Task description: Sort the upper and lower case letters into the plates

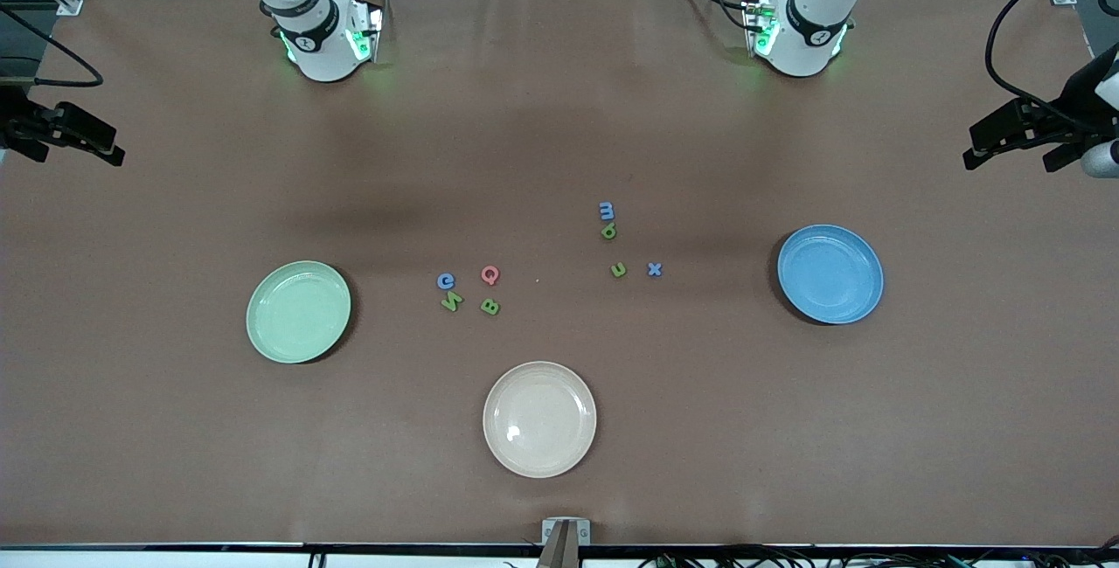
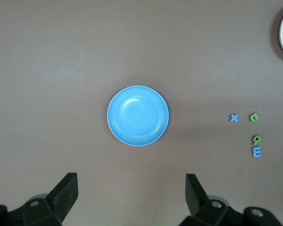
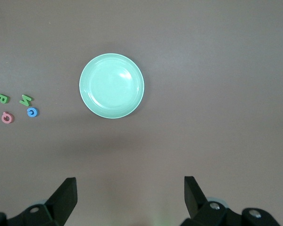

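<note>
The mint green plate [image 1: 299,312] [image 3: 112,85] lies toward the right arm's end and the sky blue plate [image 1: 830,273] [image 2: 138,116] toward the left arm's end; nothing lies in either. Between them are two letter clusters. Beside the green plate are a blue G [image 1: 446,280], pink Q [image 1: 489,274], green zigzag letter [image 1: 451,301] and green B [image 1: 490,307]. Toward the blue plate are a blue m [image 1: 607,211], a green tailed letter [image 1: 608,232], a green n-shape [image 1: 618,269] and a blue x [image 1: 655,269]. The left gripper [image 2: 130,181] and right gripper [image 3: 129,183] hang high over bare table, open, holding nothing.
A cream-beige plate [image 1: 539,419] with nothing in it lies nearest the front camera, midway along the table. Both arms' wrists [image 1: 323,39] [image 1: 800,35] hang well away from their bases. Their black grippers, with cables [image 1: 61,131] [image 1: 1032,135], jut in at the table's two ends.
</note>
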